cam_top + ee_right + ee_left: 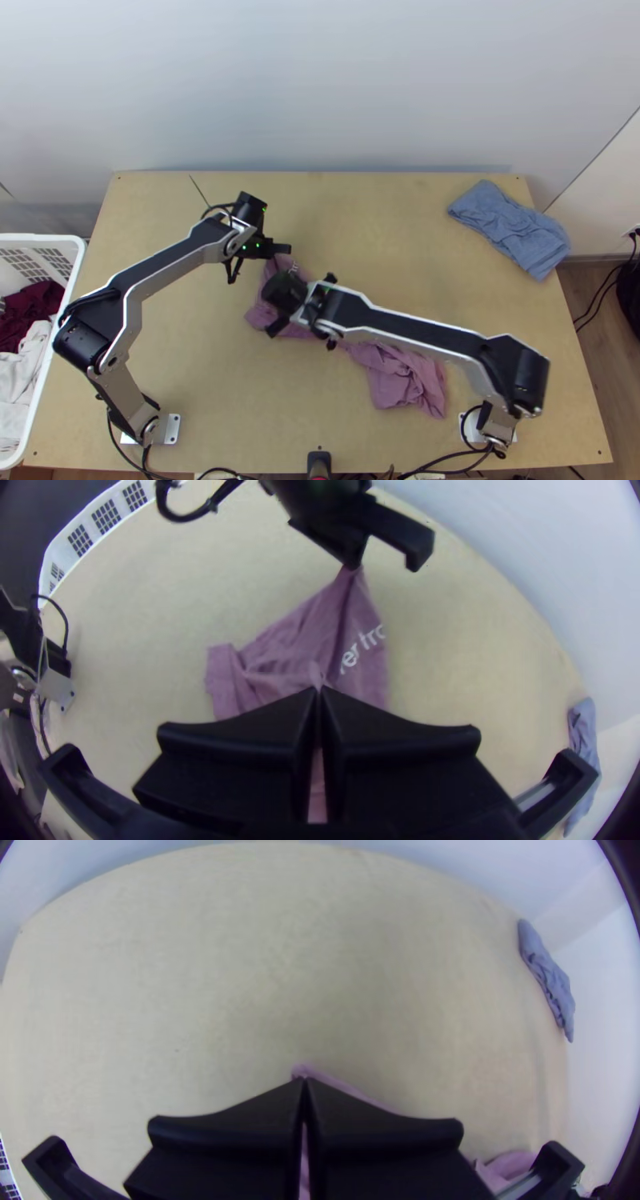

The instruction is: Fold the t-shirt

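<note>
In the top view my left gripper [272,254] is at the upper left end of the mauve t-shirt [404,376], and my right gripper [282,322] is over its left part. The shirt lies bunched, trailing to the lower right. In the left wrist view my left gripper [304,1081] is shut on a bit of the t-shirt [343,1087]. The right wrist view has my right gripper [318,690] shut on a fold of the t-shirt [287,660], while the left gripper holds a raised, peaked corner with white lettering below it.
A folded blue cloth [512,228] lies at the table's back right. A white basket [76,268] with dark red and white cloths stands off the left edge. The right arm stretches low across the shirt's middle.
</note>
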Tool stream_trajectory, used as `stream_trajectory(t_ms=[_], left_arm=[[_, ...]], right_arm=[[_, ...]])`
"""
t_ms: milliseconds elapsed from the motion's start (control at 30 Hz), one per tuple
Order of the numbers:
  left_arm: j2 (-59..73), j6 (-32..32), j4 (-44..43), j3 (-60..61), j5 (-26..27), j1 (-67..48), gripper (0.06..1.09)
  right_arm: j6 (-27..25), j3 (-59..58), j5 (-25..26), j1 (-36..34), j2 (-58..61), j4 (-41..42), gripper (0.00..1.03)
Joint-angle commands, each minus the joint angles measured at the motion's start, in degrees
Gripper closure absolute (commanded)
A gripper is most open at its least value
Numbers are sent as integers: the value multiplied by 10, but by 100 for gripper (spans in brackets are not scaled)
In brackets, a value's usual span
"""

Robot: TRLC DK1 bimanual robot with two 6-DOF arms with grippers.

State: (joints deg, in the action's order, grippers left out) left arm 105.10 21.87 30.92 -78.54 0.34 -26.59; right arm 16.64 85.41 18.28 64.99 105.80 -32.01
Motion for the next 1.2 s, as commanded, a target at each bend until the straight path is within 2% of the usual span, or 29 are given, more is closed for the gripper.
stream_trajectory(t_ms=[0,267,567,800,1000,1167], left_arm=[[-21,6,30,-40,0,24,105],[-58,26,80,-137,-1,57,105],[-62,48,158,-355,-2,108,105],[-74,48,207,-473,-23,115,105],[-118,30,172,-502,-82,116,105],[-163,14,134,-512,-134,126,105]], right_arm=[[-15,68,12,-58,-60,-66,100],[-44,147,14,-135,-108,-121,100],[-56,237,16,-210,-166,-162,100],[-67,265,47,-247,-212,-167,100],[-123,353,97,-247,-223,-163,100],[-207,404,156,-203,-219,-125,100]])
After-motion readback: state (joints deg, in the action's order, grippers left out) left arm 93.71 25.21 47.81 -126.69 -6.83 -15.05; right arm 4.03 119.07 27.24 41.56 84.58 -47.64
